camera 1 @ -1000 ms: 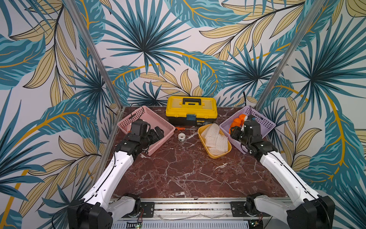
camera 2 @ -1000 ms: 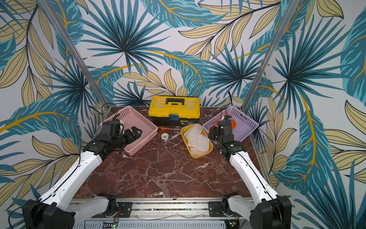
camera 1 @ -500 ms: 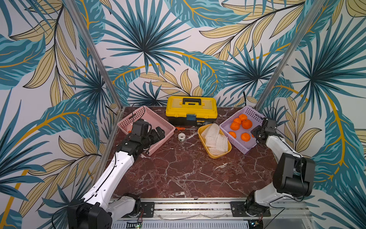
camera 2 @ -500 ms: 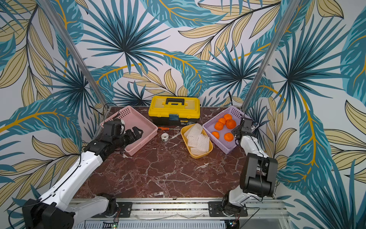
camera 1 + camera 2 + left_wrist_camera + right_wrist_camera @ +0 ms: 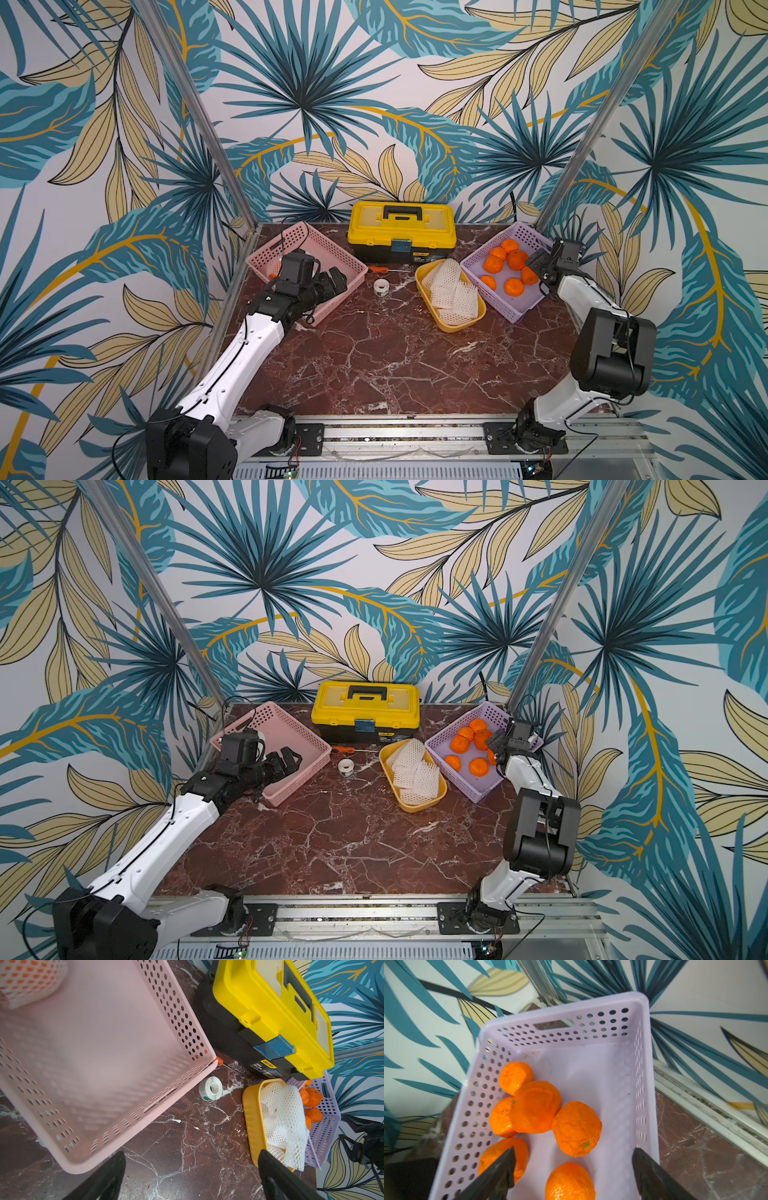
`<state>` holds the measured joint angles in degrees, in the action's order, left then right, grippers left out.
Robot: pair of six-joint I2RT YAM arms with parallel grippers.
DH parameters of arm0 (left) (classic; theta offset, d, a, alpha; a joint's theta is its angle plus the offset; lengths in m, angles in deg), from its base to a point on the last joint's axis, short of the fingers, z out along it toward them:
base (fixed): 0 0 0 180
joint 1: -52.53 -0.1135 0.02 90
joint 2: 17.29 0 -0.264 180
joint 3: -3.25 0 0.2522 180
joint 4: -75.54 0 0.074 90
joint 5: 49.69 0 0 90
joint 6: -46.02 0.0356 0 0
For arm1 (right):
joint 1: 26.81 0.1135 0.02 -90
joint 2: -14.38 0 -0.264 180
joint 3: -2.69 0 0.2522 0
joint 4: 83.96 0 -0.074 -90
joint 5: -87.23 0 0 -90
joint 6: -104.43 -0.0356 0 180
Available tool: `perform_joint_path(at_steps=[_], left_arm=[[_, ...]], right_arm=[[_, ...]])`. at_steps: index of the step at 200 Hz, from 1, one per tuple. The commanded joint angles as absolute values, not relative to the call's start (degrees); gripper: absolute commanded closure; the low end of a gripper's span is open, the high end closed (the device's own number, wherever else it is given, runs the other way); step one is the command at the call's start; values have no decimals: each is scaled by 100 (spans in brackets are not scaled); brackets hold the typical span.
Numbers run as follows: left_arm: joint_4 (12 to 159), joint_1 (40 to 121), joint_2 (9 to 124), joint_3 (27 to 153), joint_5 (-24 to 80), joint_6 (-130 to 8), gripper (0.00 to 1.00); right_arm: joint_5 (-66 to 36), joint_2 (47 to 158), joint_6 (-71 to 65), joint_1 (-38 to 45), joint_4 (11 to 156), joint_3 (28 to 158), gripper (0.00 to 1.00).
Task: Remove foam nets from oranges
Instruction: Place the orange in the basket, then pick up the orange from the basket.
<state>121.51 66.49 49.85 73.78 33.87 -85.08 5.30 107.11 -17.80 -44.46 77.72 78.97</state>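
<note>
Right gripper (image 5: 573,1148) jaws apart, empty, above bare oranges (image 5: 535,1107) in the purple basket (image 5: 562,1012) on the yellow toolbox's (image 5: 401,230) right-arm side. Left gripper (image 5: 192,1151) jaws wide, empty, at the pink basket (image 5: 133,1118) on the toolbox's opposite side, one netted orange (image 5: 31,978) inside. Empty foam nets (image 5: 451,286) fill the yellow tray (image 5: 459,327) just before the toolbox

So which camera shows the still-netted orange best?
The left wrist view: the netted orange lies close up in the pink basket, peel showing through the mesh, though cropped. A top view shows only a sliver behind the left arm; the right wrist view misses it.
</note>
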Motion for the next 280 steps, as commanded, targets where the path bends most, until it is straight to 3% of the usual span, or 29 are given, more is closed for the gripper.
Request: perform_joint_path(at_steps=[1, 22, 60, 74, 90, 126, 166, 237, 280], left_arm=[[12150, 6671, 5104, 7546, 3470, -8345, 1], [11950, 6666, 5143, 7423, 3459, -8501, 0], [12199, 6655, 5242, 7794, 3464, -8583, 0], [12348, 6660, 5124, 7836, 3670, -8638, 0], [12385, 6653, 4930, 7754, 4043, -8707, 0], [12768, 6421, 4711, 8038, 4841, -8731, 1], [13418, 5996, 5770, 9001, 4998, -8804, 0], [14407, 5069, 9210, 11998, 4454, -7586, 0], [14874, 4892, 10576, 13630, 5074, -6846, 0]], right_arm=[[325, 9855, -1891, -4468, 8173, 7484, 9], [62, 9070, -2025, -4465, 8394, 7135, 9], [-1495, 8579, -2385, -3966, 9440, 6834, 10], [-1674, 8486, -2229, -3206, 9960, 6664, 10], [-1629, 8522, -1527, -2010, 9550, 6857, 10], [-532, 8694, -53, 565, 8965, 6587, 10], [801, 9262, 983, 2163, 9639, 5838, 11], [1019, 9365, 1054, 2338, 9633, 5837, 11], [803, 9554, 969, 2345, 9639, 5922, 11]])
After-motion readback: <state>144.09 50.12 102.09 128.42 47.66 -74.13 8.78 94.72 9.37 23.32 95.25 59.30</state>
